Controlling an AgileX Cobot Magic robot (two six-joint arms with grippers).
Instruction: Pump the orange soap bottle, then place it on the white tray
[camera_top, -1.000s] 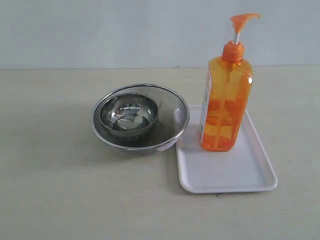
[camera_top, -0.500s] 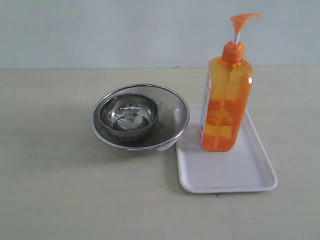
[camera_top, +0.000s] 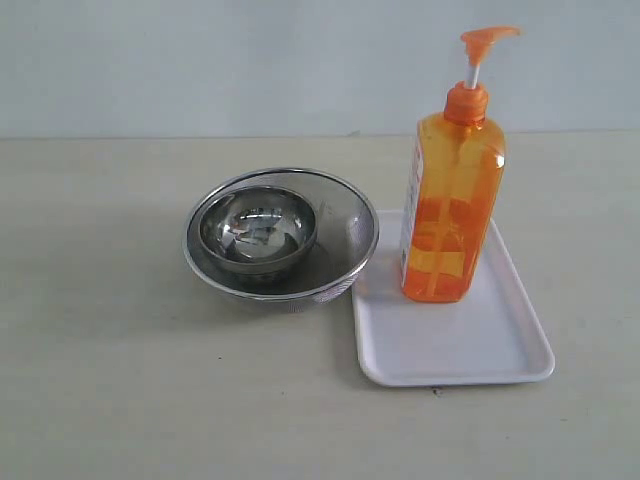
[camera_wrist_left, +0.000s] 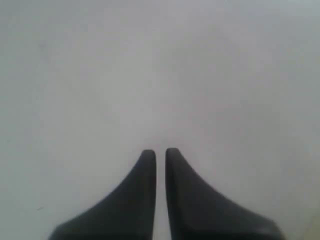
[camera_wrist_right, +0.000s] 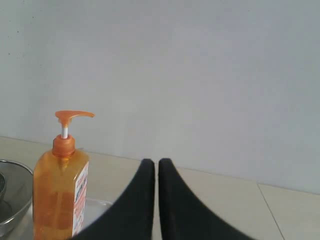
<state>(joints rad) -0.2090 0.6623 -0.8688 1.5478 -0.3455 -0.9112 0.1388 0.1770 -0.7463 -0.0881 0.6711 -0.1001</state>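
I take this for a lab-style test setup. A plain beige table (camera_top: 110, 400) runs up to a blank pale wall (camera_wrist_right: 200, 75) ahead of my right gripper (camera_wrist_right: 156, 163). A few household props are staged on it: nested steel bowls (camera_top: 340, 240), a white tray (camera_top: 450, 350) and an orange soap bottle (camera_top: 450, 210).

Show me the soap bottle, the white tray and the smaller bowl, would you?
orange soap bottle (camera_top: 452, 215): exterior view, middle of its body.
white tray (camera_top: 450, 345): exterior view, bare floor before the bottle.
smaller steel bowl (camera_top: 258, 232): exterior view, its inner bottom.
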